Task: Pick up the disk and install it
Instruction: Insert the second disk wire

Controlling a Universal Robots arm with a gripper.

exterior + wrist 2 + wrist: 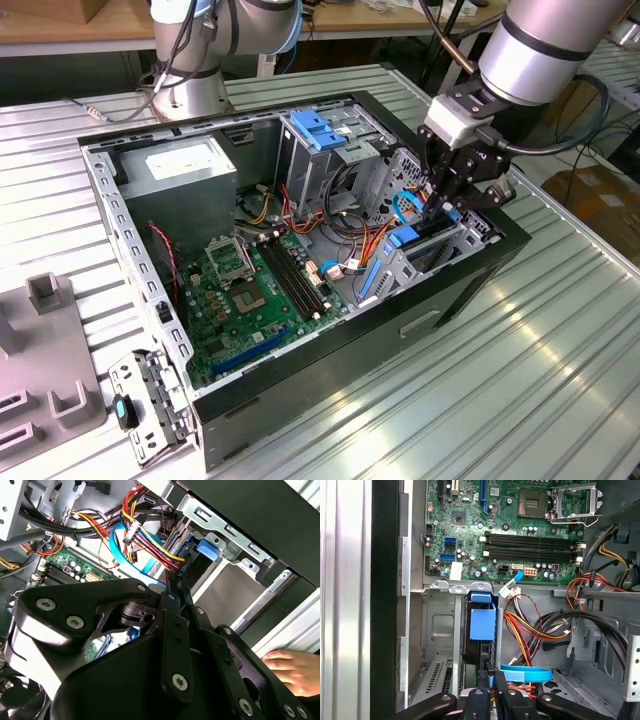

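Now your gripper sits clamped on disk, upright in drive bay at case's 3 o'clock edge.

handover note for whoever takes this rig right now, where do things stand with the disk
Pincer: down inside the open computer case, at the drive bay by the wall on the exterior view's right. It is shut on the disk.
Disk: standing on edge in that bay, blue rail uppermost, directly at the pincer tips in the first wrist view.
Done: disk picked up and brought into the bay.
Left: whether it is fully seated cannot be told; pincer is not clear of the case.
Note: a person's hand rests beside the case.
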